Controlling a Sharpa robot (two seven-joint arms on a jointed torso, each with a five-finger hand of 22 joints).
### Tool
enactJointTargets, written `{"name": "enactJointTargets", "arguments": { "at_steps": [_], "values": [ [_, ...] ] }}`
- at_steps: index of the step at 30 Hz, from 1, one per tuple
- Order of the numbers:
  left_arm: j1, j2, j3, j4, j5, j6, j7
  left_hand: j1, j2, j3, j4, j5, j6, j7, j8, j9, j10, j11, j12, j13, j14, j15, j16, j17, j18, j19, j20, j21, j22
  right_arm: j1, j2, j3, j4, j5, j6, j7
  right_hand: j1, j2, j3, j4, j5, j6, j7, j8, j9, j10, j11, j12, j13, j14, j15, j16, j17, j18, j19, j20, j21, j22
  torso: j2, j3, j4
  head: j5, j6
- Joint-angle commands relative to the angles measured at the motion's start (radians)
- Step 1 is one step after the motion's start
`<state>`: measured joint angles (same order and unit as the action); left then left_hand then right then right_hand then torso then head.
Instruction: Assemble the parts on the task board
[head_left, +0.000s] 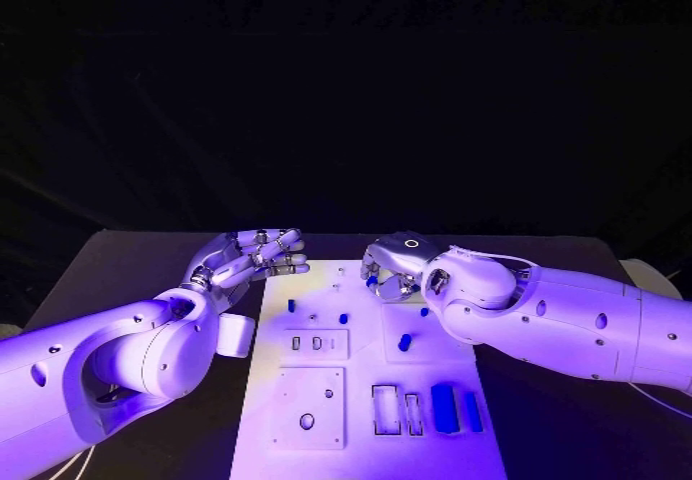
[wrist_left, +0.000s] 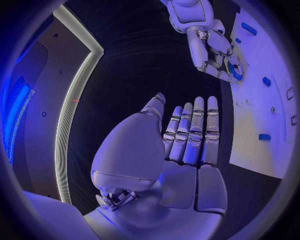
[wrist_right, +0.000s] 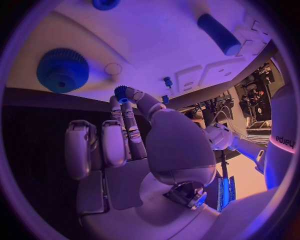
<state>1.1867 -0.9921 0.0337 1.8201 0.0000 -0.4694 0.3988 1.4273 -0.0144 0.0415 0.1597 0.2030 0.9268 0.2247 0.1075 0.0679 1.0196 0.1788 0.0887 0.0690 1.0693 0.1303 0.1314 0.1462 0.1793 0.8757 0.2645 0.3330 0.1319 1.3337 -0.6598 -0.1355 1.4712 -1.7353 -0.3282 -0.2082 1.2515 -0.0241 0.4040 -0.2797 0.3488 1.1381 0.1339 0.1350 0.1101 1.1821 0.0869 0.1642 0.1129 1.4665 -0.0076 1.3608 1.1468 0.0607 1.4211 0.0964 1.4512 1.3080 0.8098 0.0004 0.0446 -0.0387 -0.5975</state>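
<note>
The white task board (head_left: 361, 440) lies in the middle of the black table. My right hand (head_left: 397, 265) hovers over its far end and pinches a small blue toothed part (wrist_right: 120, 93) between thumb and fingertip. Close by on the board are a large blue gear (wrist_right: 62, 70), a thin blue peg (wrist_right: 167, 81) and a dark blue cylinder (wrist_right: 219, 34). My left hand (head_left: 253, 258) is held beside the board's far left corner, fingers stretched out, nothing in it. The left wrist view shows the right hand (wrist_left: 215, 52) above the board (wrist_left: 262, 145).
More blue parts sit on the board: two short pegs (head_left: 291, 304) (head_left: 343, 318), a small piece (head_left: 405, 342) mid-board, and two long blocks (head_left: 444, 408) (head_left: 473, 410) near the front right. Square recessed panels (head_left: 310, 395) and narrow slots (head_left: 387, 410) fill the near half.
</note>
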Motion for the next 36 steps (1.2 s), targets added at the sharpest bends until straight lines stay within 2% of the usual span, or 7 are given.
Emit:
{"name": "enactJointTargets", "arguments": {
  "at_steps": [1,15,25,36],
  "values": [
    [0.002,0.002,0.001,0.001,-0.001,0.017,0.006,-0.001,0.005,0.000,-0.005,0.001,-0.001,0.003,-0.005,-0.001,-0.005,-0.001,-0.006,-0.001,-0.005,0.005,-0.005,0.001,0.004,-0.006,0.002,-0.004,-0.001,0.001,0.017,0.001,-0.013,-0.022,-0.061,-0.019,0.020,0.009,0.013,-0.002,0.008,-0.001,0.005,0.001,0.001,0.021,-0.018,0.001,0.022,0.034,-0.004,0.005,0.003,-0.013,0.010,-0.001,0.006,0.046,0.002,0.0000,0.0013,0.003,0.003],
    [0.003,0.004,0.001,-0.002,0.000,0.019,0.005,0.000,0.005,0.001,-0.005,0.001,-0.002,0.003,-0.006,-0.001,-0.006,-0.001,-0.007,-0.001,-0.005,0.005,-0.006,0.001,0.003,-0.007,0.003,-0.004,-0.001,0.002,0.096,0.004,-0.088,-0.027,-0.104,-0.012,0.020,0.005,0.026,0.000,0.017,0.000,0.006,0.000,0.005,0.023,-0.017,0.002,0.025,0.035,-0.003,0.011,0.009,-0.015,0.015,0.000,0.012,0.057,0.006,0.0012,0.0039,0.006,0.004],
    [0.006,0.006,0.001,-0.006,0.000,0.019,0.005,0.000,0.005,0.001,-0.005,0.001,-0.002,0.003,-0.006,-0.001,-0.006,-0.001,-0.007,-0.001,-0.005,0.005,-0.006,0.001,0.003,-0.007,0.003,-0.004,-0.001,0.002,0.124,0.005,-0.109,-0.028,-0.121,-0.004,0.022,0.004,0.031,0.000,0.020,0.001,0.006,0.000,0.006,0.024,-0.018,0.003,0.027,0.035,-0.003,0.013,0.012,-0.016,0.017,0.000,0.015,0.062,0.011,0.0005,0.0109,0.004,0.006],
    [0.012,0.007,0.001,-0.004,0.000,0.020,0.006,0.000,0.006,0.001,-0.006,0.001,-0.002,0.003,-0.006,-0.001,-0.007,0.000,-0.007,-0.001,-0.006,0.005,-0.007,0.001,0.003,-0.007,0.003,-0.004,-0.002,0.001,0.145,0.005,-0.129,-0.028,-0.113,-0.005,0.021,0.003,0.032,0.001,0.020,0.001,0.006,0.000,0.006,0.024,-0.017,0.003,0.027,0.035,-0.003,0.013,0.011,-0.015,0.017,0.000,0.015,0.061,0.017,0.0001,0.0149,0.006,0.005]
  ]
}}
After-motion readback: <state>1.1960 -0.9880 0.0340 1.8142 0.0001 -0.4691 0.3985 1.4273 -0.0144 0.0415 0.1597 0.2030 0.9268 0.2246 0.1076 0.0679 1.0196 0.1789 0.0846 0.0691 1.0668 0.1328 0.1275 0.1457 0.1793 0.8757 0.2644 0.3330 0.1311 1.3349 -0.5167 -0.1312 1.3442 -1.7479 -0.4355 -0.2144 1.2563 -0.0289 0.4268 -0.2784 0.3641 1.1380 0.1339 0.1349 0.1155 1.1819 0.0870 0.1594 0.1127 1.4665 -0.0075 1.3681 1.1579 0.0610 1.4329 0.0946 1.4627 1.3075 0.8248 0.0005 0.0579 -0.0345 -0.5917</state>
